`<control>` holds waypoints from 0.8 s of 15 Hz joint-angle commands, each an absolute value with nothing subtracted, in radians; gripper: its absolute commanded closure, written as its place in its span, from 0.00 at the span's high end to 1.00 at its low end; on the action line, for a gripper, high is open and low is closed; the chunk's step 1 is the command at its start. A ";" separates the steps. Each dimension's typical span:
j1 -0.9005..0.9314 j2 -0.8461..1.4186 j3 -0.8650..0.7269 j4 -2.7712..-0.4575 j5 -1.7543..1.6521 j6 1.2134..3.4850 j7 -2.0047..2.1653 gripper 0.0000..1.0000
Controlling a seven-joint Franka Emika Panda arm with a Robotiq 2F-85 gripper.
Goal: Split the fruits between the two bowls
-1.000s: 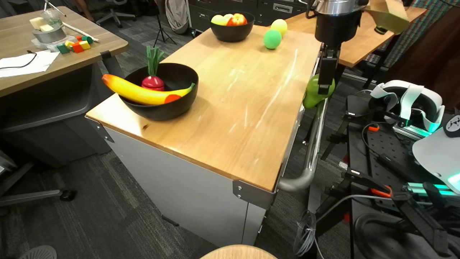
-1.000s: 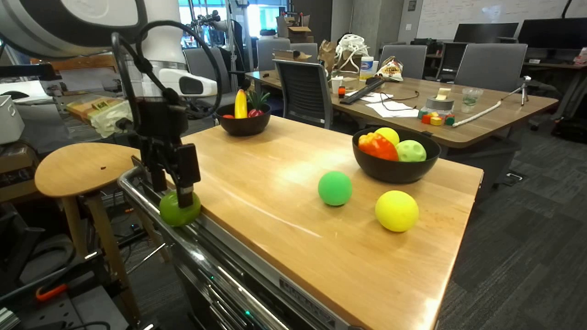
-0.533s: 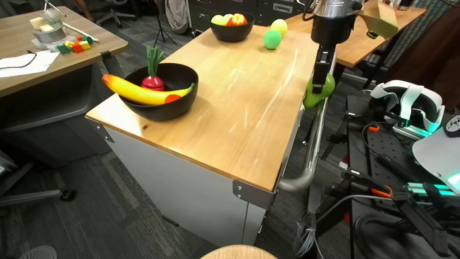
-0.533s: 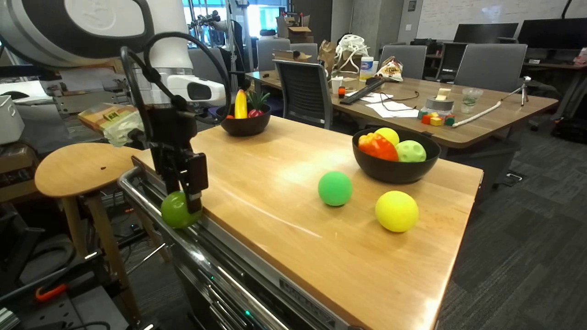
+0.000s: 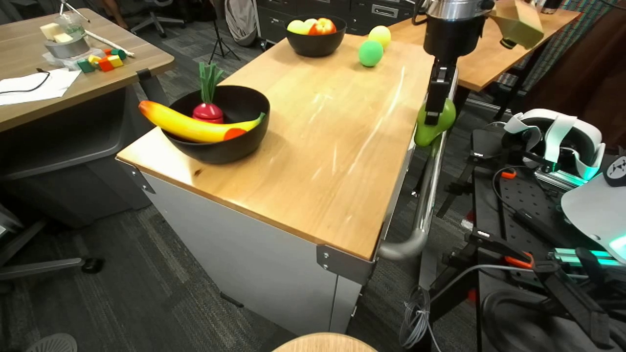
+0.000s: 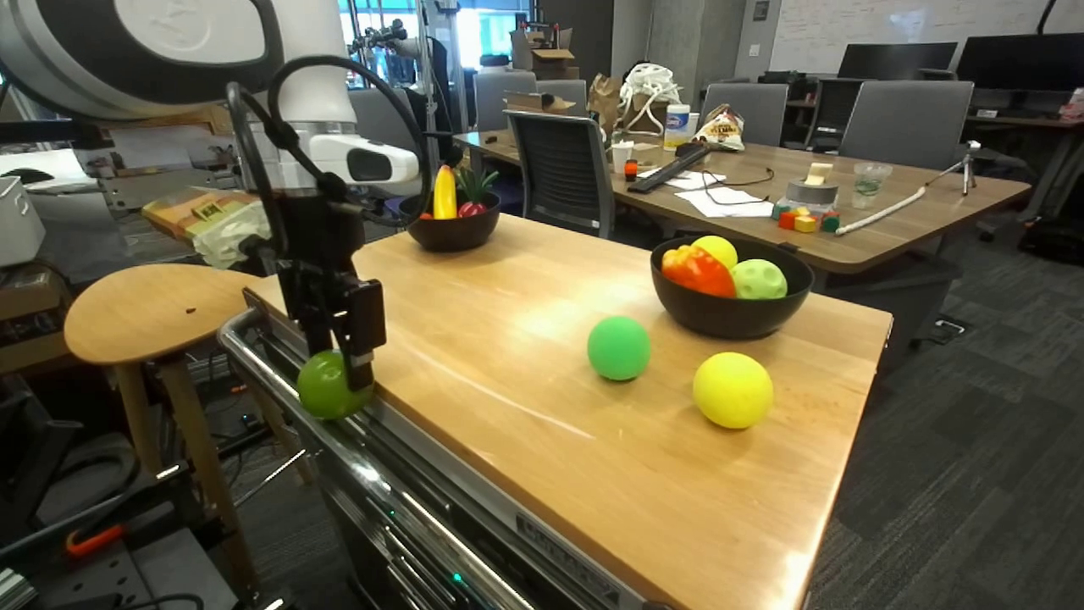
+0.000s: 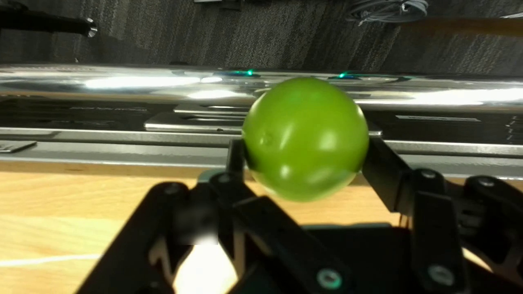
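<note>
One green pear [image 7: 306,139], held between the jaws at the edge of the surface [image 5: 303,161], near the metal rail [image 7: 135,81]; the jaws are set partway apart, pressed to both its sides, and have been narrowed and shifted slightly toward the surface since the earlier frame. Unmoved: black bowl [image 5: 220,154] with banana [image 5: 195,129] and radish [image 5: 208,112]; second bowl [image 6: 720,315] with orange-red fruit [image 6: 699,271] and two balls [image 6: 760,280]; loose green ball [image 6: 619,348]; loose yellow ball [image 6: 733,390].

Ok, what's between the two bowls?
Only bare tabletop lies between the banana bowl and the other bowl; both exterior views show it.
</note>
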State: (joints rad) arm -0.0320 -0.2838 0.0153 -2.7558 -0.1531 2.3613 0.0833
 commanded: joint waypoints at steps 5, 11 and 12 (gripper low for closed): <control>-0.006 -0.609 -0.104 -2.676 0.116 2.238 -0.089 0.47; -0.012 -0.410 -0.154 -2.456 0.219 2.535 -0.052 0.47; -0.013 -0.364 -0.153 -2.425 0.226 2.612 -0.043 0.47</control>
State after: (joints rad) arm -0.0202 -0.5518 -0.1501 -2.5423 0.1826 2.4189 -0.0575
